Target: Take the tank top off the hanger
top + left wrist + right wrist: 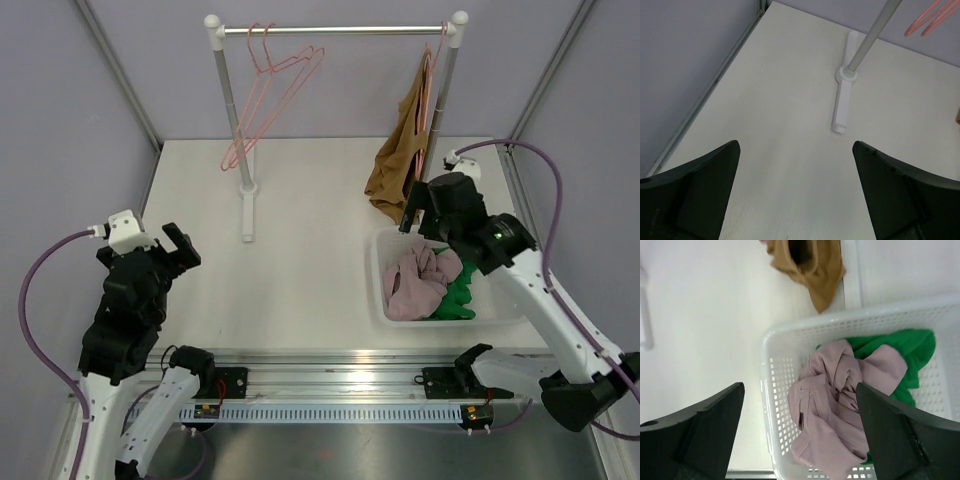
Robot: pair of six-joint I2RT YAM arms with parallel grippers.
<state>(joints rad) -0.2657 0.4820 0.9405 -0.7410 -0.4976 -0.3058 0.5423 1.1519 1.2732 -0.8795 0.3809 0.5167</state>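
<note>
The tan tank top (398, 150) hangs from a pink hanger (432, 75) at the right end of the rail (335, 30), at 1 o'clock on the table (310, 260). Its hem droops low, just beyond the basket (378, 285). Spare hangers (268, 95), also pink, hang bare at the rail's left end, at 11 o'clock.

The right gripper (414, 212) hovers at 3 o'clock over the basket's far rim, just below the tank top's hem, jaws spread wide and holding nothing. In its wrist view the hem sits at 12 o'clock, apart from both fingers.

In the basket, at 4 o'clock, a pink garment (418, 282) lies bunched on a green garment (462, 295).

The left gripper (181, 247) hangs at 8 o'clock, well apart from the tank top, jaws wide and empty. It faces the rack foot (841, 107) under the rail's left end.
</note>
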